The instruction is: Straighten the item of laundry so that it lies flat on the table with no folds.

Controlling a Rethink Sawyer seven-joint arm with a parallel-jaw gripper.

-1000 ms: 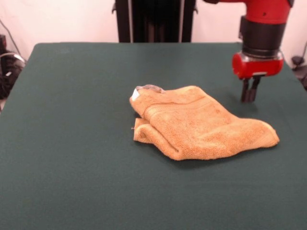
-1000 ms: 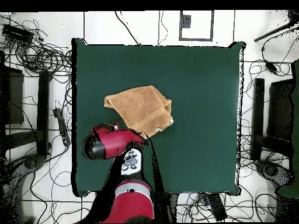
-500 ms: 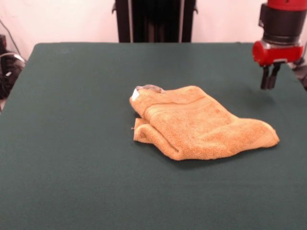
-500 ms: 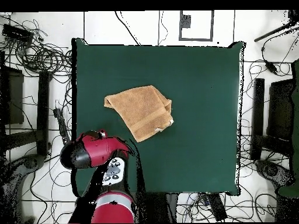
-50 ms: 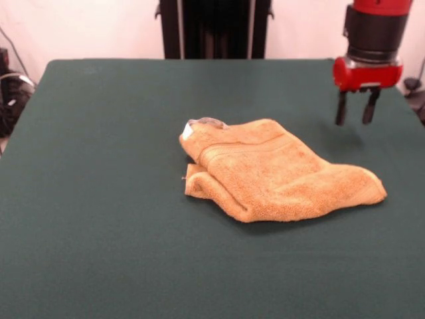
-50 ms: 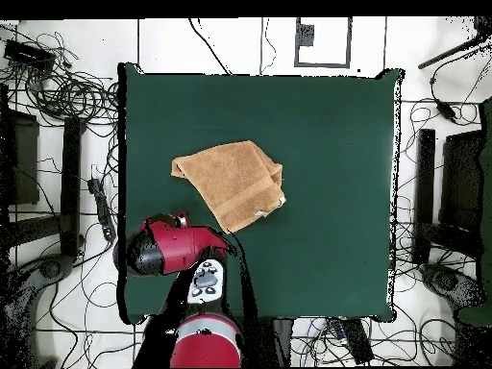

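The gripper (image 5: 355, 113), clenched a moment earlier, had been parted and swung back toward the hand towel (image 5: 275, 169), which was left folded over itself near the middle of the green table (image 5: 99, 199), so a fresh grasp was judged likely.

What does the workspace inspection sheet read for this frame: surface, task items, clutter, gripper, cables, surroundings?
Surface: table, dark green cloth, smooth.
Task items: towel, orange-tan, folded over itself near the middle, not flat; white tag at one corner.
Clutter: nothing seen on the table.
Gripper: gripper open, fingers apart, raised above the table beside the towel, holding nothing.
Cables: many loose cables on the floor around the table.
Surroundings: dark stands at the table's sides; white tiled floor.
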